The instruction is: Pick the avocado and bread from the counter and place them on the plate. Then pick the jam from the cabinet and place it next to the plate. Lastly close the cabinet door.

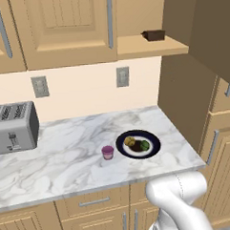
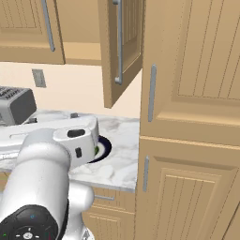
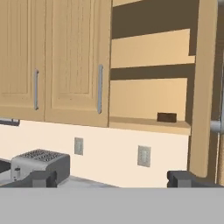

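On the white marble counter [image 1: 66,157] sits the round navy plate [image 1: 154,144], toward the counter's right end. The avocado [image 1: 145,145] and the bread [image 1: 130,142] both lie on the plate, the green ball on the right half and the golden lump touching or nearly touching it on the left. The purple-pink jam [image 1: 108,152] jar stands upright on the counter just left of the plate, close to its rim without touching. Far to the plate's left, at the back of the counter, stands a grey toaster [image 1: 15,127].

Above the plate, the wall cabinet [image 1: 64,28] has its rightmost door [image 2: 119,47] swung open, baring a shelf that holds a dark brown box [image 1: 154,35]. Two wall outlets [image 1: 122,77] are set in the cream backsplash beneath the cabinet.

In the hand view the gripper [image 3: 113,178] faces the open cabinet compartment from well above the plate; its dark fingers [image 3: 183,178] stand spread wide apart and hold nothing.
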